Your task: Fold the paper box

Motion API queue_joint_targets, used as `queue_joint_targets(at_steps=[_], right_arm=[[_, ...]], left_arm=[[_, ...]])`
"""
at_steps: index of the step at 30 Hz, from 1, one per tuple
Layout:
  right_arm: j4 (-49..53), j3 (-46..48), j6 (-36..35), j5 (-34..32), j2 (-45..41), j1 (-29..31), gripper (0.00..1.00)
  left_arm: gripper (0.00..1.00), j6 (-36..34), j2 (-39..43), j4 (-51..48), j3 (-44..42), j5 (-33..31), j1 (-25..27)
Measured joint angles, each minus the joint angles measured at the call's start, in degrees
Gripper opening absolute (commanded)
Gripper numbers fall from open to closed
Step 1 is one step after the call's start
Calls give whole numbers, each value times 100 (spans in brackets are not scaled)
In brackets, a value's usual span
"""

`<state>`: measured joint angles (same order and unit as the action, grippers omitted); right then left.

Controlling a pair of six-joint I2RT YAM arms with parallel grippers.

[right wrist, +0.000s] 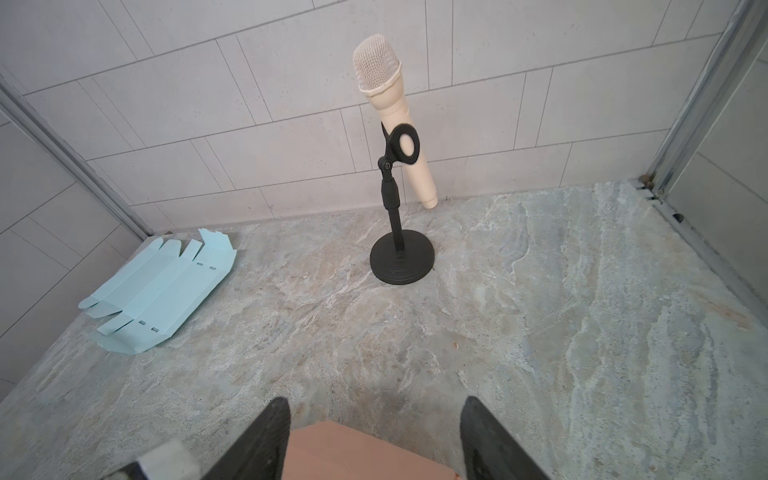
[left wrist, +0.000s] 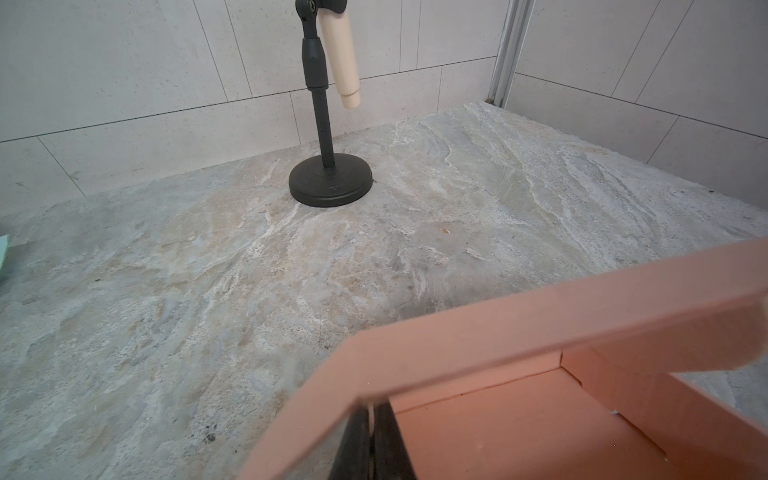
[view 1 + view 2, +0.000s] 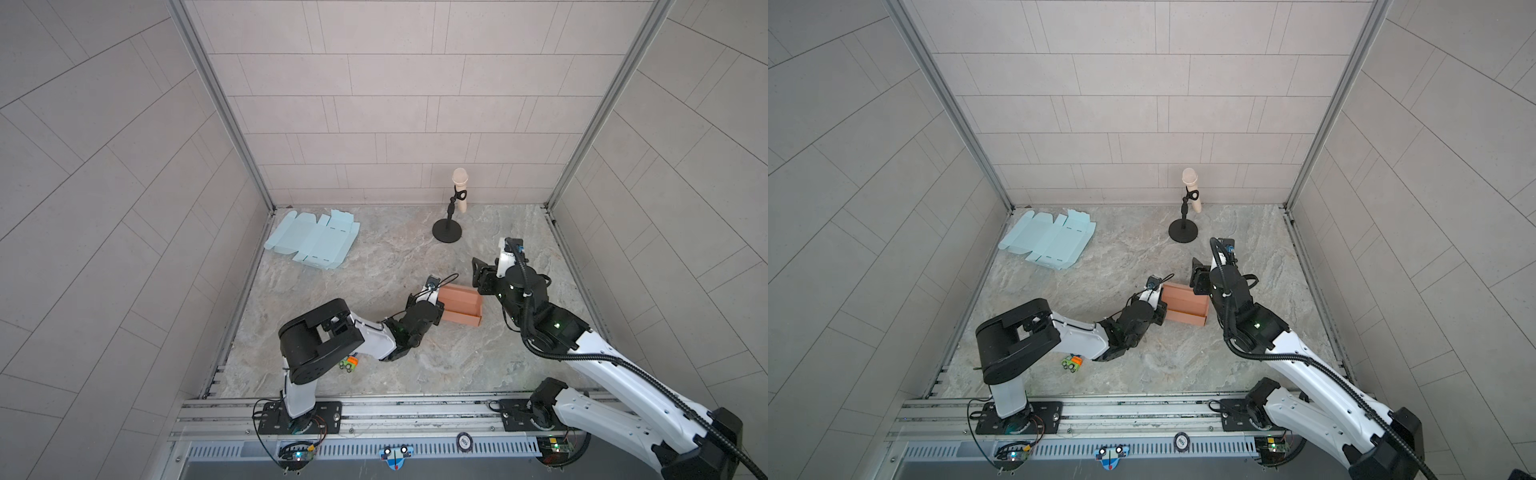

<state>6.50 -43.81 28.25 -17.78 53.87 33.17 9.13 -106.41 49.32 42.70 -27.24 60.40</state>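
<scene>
On the grey marbled tabletop [image 3: 374, 257], between both grippers, a salmon-pink half-folded paper box [image 3: 461, 301] is set — long axis side to side, open top upward, bare pink floor inside. Its end wall is clamped by the left gripper [image 2: 365, 436]; jaws of the right gripper [image 1: 376, 401] are spread above it.

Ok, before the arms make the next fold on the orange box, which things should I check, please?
1. Left jaws shut on the salmon-orange paper box: ok.
2. Right jaws open, empty, over the box's far corner: ok.
3. Lid closed: not ok, it stands raised.
4. Side tabs tucked in: cannot tell.
5. Black microphone stand apart from box: ok.
6. Flat light-blue cardboard sheet apart from box: ok.
</scene>
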Motion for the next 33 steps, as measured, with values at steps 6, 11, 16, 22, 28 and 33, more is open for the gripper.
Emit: queue_joint_targets(at_steps=[6,11,16,22,28,33], right_arm=[[-122,24,409,396,846,-345,60],[-258,87,656,564,1246,-350,55],[-417,273,852,726,1482,-350,52],[-590,730,1056,796,1523,-343,50],[-634,807,1106,796,1641,-280,50],[-695,984,1104,793,1674,-240,49]], left_arm=[[7,0,28,9,-85,2,24],[9,0,57,-37,-192,44,28],[12,13,70,-293,-334,157,28],[27,151,319,-431,-601,247,35],[47,544,1034,-883,-929,595,42],[80,1038,1869,-2562,-686,1473,-35]])
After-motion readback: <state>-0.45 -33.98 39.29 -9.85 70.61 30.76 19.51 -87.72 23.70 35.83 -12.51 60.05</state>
